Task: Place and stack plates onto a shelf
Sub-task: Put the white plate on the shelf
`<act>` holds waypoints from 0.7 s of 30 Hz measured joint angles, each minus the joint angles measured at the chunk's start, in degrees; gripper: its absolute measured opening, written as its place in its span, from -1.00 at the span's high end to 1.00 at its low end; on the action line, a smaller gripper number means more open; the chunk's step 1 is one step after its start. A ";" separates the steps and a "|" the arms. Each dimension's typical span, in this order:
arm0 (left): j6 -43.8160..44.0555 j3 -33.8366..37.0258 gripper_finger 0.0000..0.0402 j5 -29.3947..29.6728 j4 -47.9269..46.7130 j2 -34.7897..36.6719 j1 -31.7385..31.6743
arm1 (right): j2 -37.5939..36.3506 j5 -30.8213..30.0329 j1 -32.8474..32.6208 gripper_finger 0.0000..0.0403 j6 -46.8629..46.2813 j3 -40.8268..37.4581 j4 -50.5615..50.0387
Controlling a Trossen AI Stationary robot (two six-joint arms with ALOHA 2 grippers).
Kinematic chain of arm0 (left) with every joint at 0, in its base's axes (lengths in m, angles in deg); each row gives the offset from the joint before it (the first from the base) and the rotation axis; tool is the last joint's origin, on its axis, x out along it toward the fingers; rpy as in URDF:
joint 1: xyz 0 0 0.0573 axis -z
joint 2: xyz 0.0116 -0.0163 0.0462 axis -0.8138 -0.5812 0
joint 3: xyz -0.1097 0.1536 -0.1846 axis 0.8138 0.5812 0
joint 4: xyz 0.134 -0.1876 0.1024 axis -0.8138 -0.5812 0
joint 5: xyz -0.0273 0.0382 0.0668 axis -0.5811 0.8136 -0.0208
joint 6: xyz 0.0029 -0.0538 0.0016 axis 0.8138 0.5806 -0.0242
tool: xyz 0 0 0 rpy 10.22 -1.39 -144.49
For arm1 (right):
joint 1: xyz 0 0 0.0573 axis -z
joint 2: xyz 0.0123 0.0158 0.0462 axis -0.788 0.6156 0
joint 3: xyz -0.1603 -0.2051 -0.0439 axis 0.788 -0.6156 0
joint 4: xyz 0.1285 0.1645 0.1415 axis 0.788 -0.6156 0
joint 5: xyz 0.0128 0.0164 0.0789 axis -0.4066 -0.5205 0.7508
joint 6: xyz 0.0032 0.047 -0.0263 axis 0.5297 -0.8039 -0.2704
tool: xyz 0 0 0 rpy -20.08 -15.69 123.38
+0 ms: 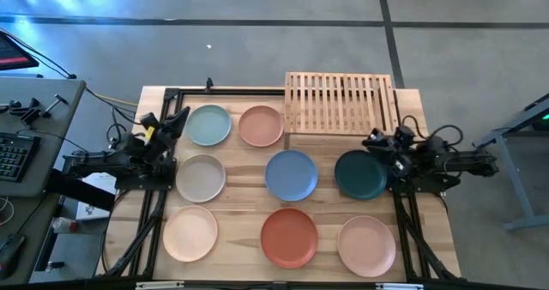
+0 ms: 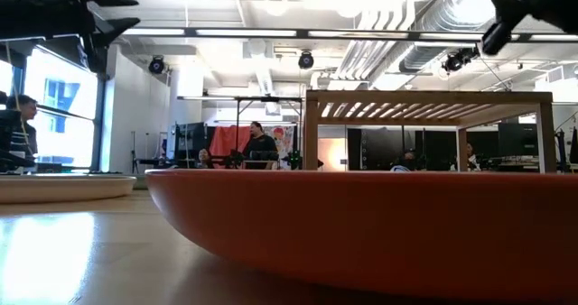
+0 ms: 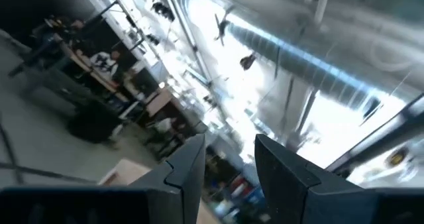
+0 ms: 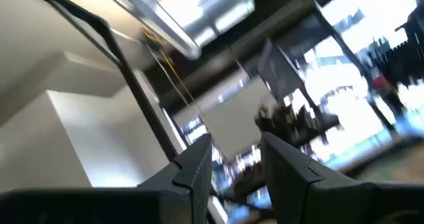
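Worktop [image 1: 240, 196]: a big wooden top. It fills the middle of the high view.
Shelf [image 1: 340, 104]: a low rack of light wood slats. It sits at the upper right of the worktop. Nothing lies on it.
Top row: the pale teal plate [image 1: 208, 124] and the peach plate [image 1: 261, 125] lie side by side, just left of the shelf.
Middle row: the grey-beige plate [image 1: 201, 178] is on the left, the blue plate [image 1: 291, 174] is in the middle, and the dark green plate [image 1: 358, 175] is on the right, below the shelf.
Bottom row: the cream plate [image 1: 190, 232] is on the left, the orange plate [image 1: 289, 237] is in the middle, and the pink plate [image 1: 366, 244] is on the right.
Left tool [image 1: 176, 121]: it is at the left edge of the worktop, near the teal plate. Its wrist view looks up at the ceiling. The two fingers stand apart with a gap, and hold nothing.
Right tool [image 1: 375, 139]: it is at the right side, just above the dark green plate. Its fingers are a little apart too, and hold nothing.
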 joint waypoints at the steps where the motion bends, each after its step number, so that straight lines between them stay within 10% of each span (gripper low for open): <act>1: 1.04 -0.02 0.40 -0.16 0.45 0.00 0.00 | 0.00 0.00 0.00 0.44 0.76 0.00 1.56; 11: -1.11 -3.42 0.40 -2.96 2.32 -0.82 0.00 | 1.20 -0.18 0.00 0.44 2.97 5.90 1.15; 21: -9.14 -19.96 0.40 -4.86 -9.22 -11.19 0.02 | 9.69 -0.97 0.00 0.44 6.22 26.61 -26.38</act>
